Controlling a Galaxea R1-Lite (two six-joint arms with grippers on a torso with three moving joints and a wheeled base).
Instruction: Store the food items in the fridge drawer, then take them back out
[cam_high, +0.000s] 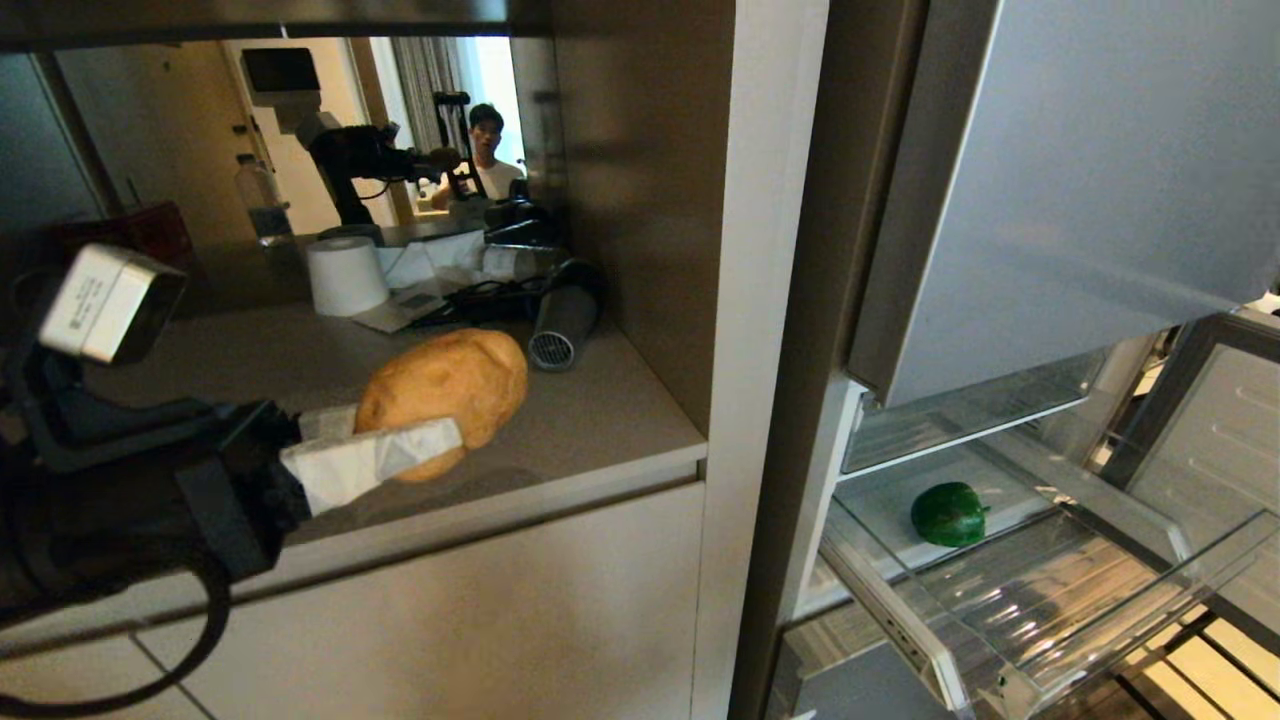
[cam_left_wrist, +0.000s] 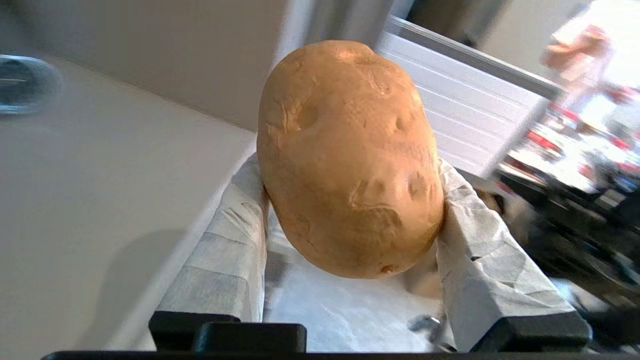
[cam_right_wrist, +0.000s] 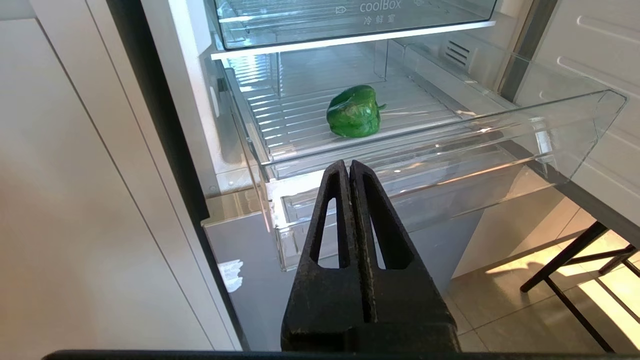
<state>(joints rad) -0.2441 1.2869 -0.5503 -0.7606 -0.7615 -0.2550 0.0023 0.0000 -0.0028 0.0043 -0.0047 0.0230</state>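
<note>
My left gripper (cam_high: 430, 415) is shut on the tan potato (cam_high: 450, 385), its white-wrapped fingers (cam_left_wrist: 235, 235) pressing both sides of it. It holds the potato (cam_left_wrist: 345, 140) over the front part of the beige counter (cam_high: 600, 420), left of the fridge. The green bell pepper (cam_high: 948, 514) lies on the ribbed bottom of the clear fridge drawer (cam_high: 1150, 600), which stands pulled out. My right gripper (cam_right_wrist: 349, 162) is shut and empty, lower than the drawer (cam_right_wrist: 550, 130) and in front of it, pointing towards the pepper (cam_right_wrist: 353, 112).
At the back of the counter are a white paper roll (cam_high: 345, 272), a grey cylinder (cam_high: 565, 320), cables and a water bottle (cam_high: 262, 200). A person (cam_high: 490, 150) shows in the reflective back wall. The grey fridge door (cam_high: 1080, 180) above the drawer is shut. Beige cabinet doors (cam_high: 450, 620) lie below the counter.
</note>
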